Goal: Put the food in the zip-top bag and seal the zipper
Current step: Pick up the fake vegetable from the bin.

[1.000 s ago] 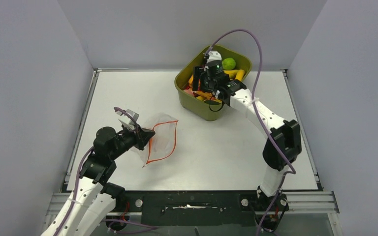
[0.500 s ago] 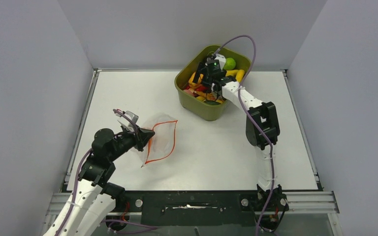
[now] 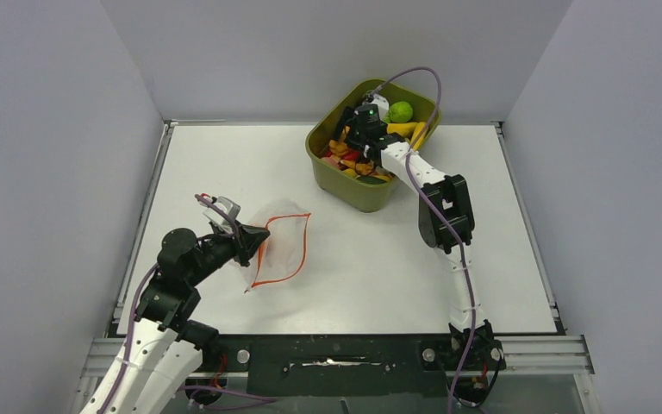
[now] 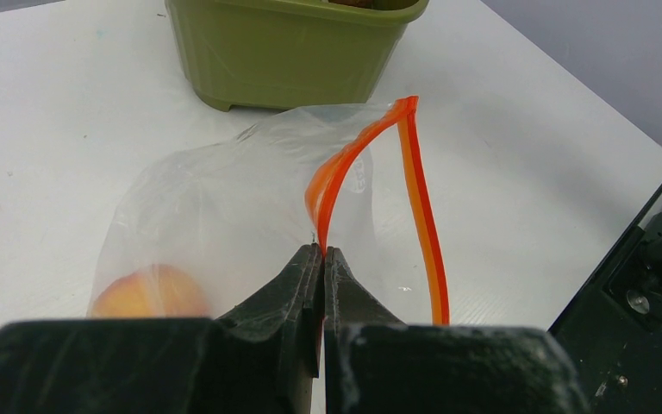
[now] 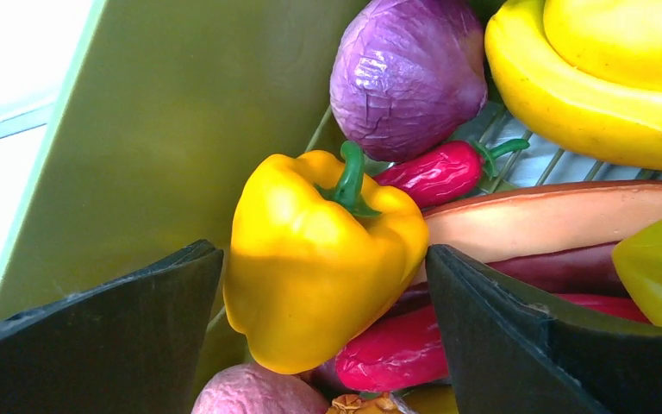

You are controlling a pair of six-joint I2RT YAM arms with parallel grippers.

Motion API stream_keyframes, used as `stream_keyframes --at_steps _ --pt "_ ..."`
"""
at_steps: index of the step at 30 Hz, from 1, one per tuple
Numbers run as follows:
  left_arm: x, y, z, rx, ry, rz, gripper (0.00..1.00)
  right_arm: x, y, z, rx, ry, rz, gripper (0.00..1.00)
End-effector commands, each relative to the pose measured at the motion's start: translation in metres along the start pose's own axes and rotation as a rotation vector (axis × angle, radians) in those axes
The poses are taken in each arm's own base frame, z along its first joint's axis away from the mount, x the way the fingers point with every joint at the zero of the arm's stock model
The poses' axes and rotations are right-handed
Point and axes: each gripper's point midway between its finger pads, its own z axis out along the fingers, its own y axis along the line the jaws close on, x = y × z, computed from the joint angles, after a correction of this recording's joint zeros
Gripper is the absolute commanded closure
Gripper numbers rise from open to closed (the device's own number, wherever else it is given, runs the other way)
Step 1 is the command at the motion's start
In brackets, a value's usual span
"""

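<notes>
zip-top bag (image 4: 224, 198): clear crinkly plastic | yellow pepper (image 5: 310, 267): glossy plastic

The right arm's elbow (image 3: 446, 211) now sits farther left and farther from the near edge of the worktop (image 3: 224, 164) than a second ago, its lower link standing steeper. The right gripper (image 3: 356, 141) has sunk lower and leftward into the olive-green tub (image 3: 355, 195). Its jaws have spread wider and now straddle a yellow pepper (image 5: 310, 259).
</notes>
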Motion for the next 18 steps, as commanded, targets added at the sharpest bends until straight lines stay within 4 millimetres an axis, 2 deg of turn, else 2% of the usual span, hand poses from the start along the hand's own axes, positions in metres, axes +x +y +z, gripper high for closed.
stream_keyframes --at_steps 1,3,7,10,18 --pt "-0.017 -0.003 -0.001 0.013 -0.063 0.046 1.0 -0.017 0.012 -0.002 -0.045 -0.039 0.028 0.11" --pt "-0.017 -0.003 -0.001 0.011 -0.063 0.046 1.0 -0.017 0.01 -0.003 -0.046 -0.041 0.026 0.15" --pt "-0.017 -0.002 -0.001 0.009 -0.062 0.045 1.0 -0.019 0.004 -0.008 -0.055 -0.051 0.025 0.34" --pt "-0.017 -0.003 -0.001 0.009 -0.061 0.045 1.0 -0.026 0.004 -0.013 -0.071 -0.069 0.029 0.43" --pt "-0.018 -0.001 -0.001 0.0 -0.067 0.046 1.0 -0.046 0.013 -0.031 -0.112 -0.098 -0.009 0.5"
